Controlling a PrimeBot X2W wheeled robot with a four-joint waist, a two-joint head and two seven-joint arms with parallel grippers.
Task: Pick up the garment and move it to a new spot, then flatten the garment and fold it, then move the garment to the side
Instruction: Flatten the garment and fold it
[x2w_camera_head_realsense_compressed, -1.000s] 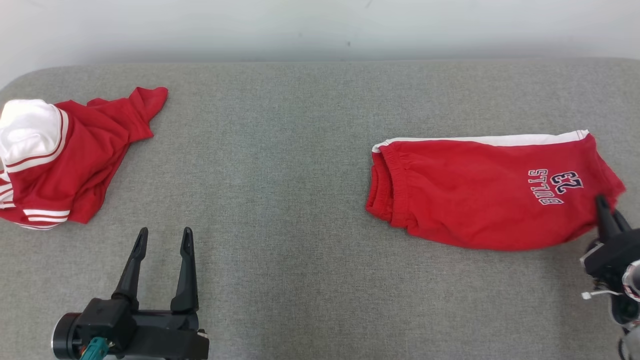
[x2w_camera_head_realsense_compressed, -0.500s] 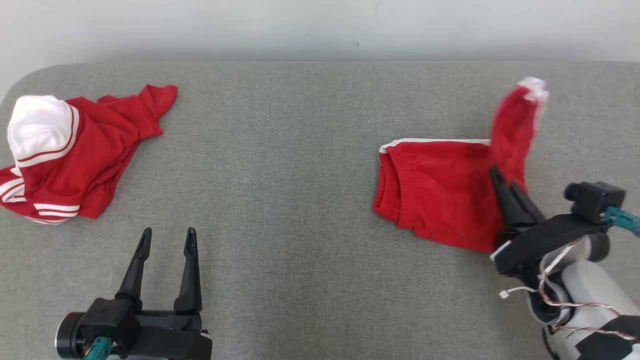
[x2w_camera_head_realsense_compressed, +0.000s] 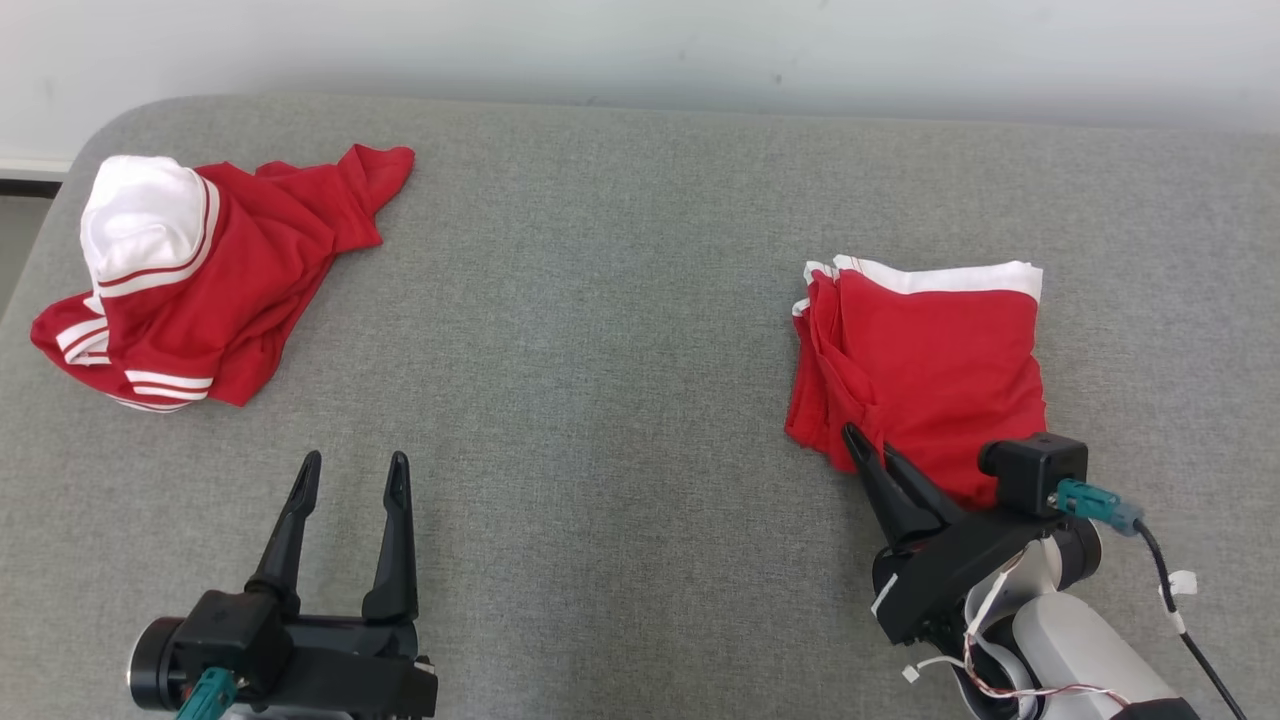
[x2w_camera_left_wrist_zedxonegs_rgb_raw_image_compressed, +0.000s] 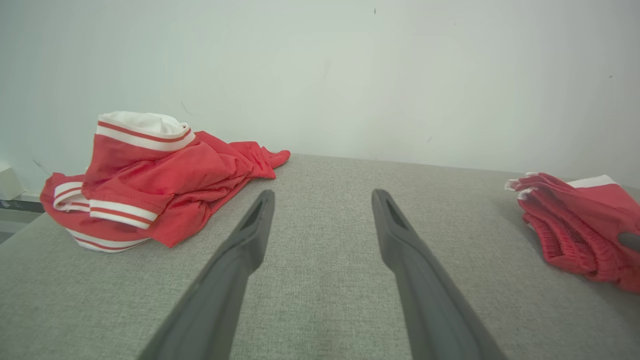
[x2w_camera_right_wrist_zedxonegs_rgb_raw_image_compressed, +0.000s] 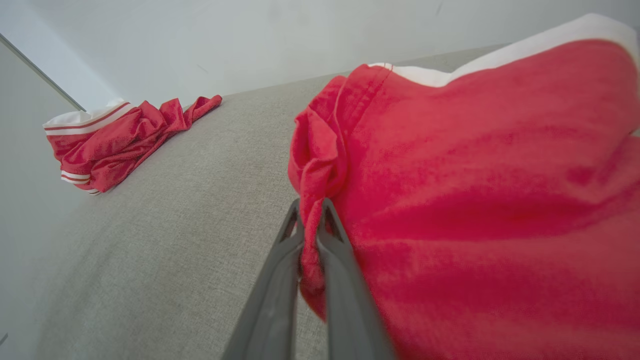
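Note:
The garment (x2w_camera_head_realsense_compressed: 930, 370), red shorts with a white side stripe, lies folded over on itself at the right of the grey padded surface (x2w_camera_head_realsense_compressed: 600, 350). My right gripper (x2w_camera_head_realsense_compressed: 866, 445) is at its near left corner, shut on a pinch of the red cloth. In the right wrist view the fabric bunches between the closed fingers of my right gripper (x2w_camera_right_wrist_zedxonegs_rgb_raw_image_compressed: 311, 205), and the garment (x2w_camera_right_wrist_zedxonegs_rgb_raw_image_compressed: 475, 165) spreads to the right. My left gripper (x2w_camera_head_realsense_compressed: 355, 460) stands open at the lower left with nothing between its fingers. From the left wrist, the left gripper (x2w_camera_left_wrist_zedxonegs_rgb_raw_image_compressed: 324, 195) points at bare surface, with the garment (x2w_camera_left_wrist_zedxonegs_rgb_raw_image_compressed: 570, 230) far right.
A second red and white garment (x2w_camera_head_realsense_compressed: 190, 290) lies crumpled at the far left, also visible from the left wrist (x2w_camera_left_wrist_zedxonegs_rgb_raw_image_compressed: 150, 185) and the right wrist (x2w_camera_right_wrist_zedxonegs_rgb_raw_image_compressed: 115, 145). A pale wall (x2w_camera_head_realsense_compressed: 640, 40) runs behind the surface. The surface's rounded left edge (x2w_camera_head_realsense_compressed: 30, 280) drops off.
My right gripper carried the garment's right end up and over to the left, folding it in half; the printed lettering is now hidden. The head camera shifted. My left gripper stayed open.

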